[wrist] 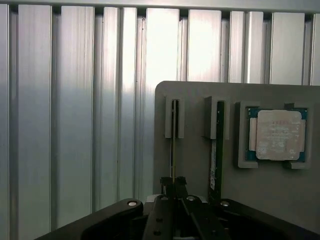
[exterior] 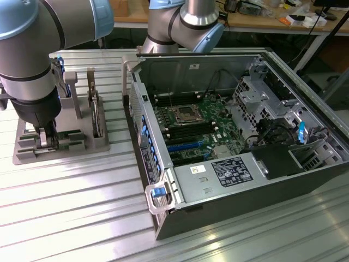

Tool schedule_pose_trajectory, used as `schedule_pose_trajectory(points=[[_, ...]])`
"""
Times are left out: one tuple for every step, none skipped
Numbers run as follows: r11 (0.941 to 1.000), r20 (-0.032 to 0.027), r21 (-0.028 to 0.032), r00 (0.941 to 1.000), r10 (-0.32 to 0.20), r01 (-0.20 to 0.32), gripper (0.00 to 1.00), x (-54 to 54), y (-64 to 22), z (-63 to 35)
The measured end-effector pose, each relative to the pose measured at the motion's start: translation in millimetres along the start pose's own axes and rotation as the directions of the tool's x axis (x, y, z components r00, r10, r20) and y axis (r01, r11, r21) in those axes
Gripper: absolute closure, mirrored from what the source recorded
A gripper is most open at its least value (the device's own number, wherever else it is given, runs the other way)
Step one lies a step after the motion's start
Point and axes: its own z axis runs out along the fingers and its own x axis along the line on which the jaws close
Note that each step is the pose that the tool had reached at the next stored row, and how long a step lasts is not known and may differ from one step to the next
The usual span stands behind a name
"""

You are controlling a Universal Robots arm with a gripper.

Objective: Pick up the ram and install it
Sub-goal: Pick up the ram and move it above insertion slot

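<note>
One thin ram (wrist: 173, 150), edge-on, upright in holder (wrist: 194, 167); gripper (wrist: 173, 181) clamped on it.

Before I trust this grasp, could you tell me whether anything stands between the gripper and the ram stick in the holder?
Nothing visible does. The gripper is closed on the ram stick, gripping its thin edge. A second stick stands upright in the next slot of the gray holder, apart from it.
</note>
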Motion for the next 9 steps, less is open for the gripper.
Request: schedule_pose_trajectory(points=[[1.0000,0.0000,0.0000,1.0000,0.000,0.000,0.88,0.0,0.0,0.0],[1.0000,0.0000,0.0000,1.0000,0.000,0.000,0.88,0.0,0.0,0.0],[1.0000,0.0000,0.0001,1.0000,0.000,0.000,0.88,0.0,0.0,0.0],[1.0000,0.0001,0.0003,1.0000,0.000,0.000,0.88,0.0,0.0,-0.3],[1.0000,-0.0001,-0.0002,1.0000,0.000,0.000,0.88,0.0,0.0,-0.9],[1.0000,-0.0001,-0.0001,1.0000,0.000,0.000,0.88,0.0,0.0,-1.4],[1.0000,-0.0001,-0.0001,1.0000,0.000,0.000,0.88,0.0,0.1,-2.9],[1.0000,-0.0001,-0.0001,1.0000,0.000,0.000,0.88,0.0,0.2,-4.6],[1.0000,-0.0001,-0.0001,1.0000,0.000,0.000,0.88,0.0,0.2,-6.4]])
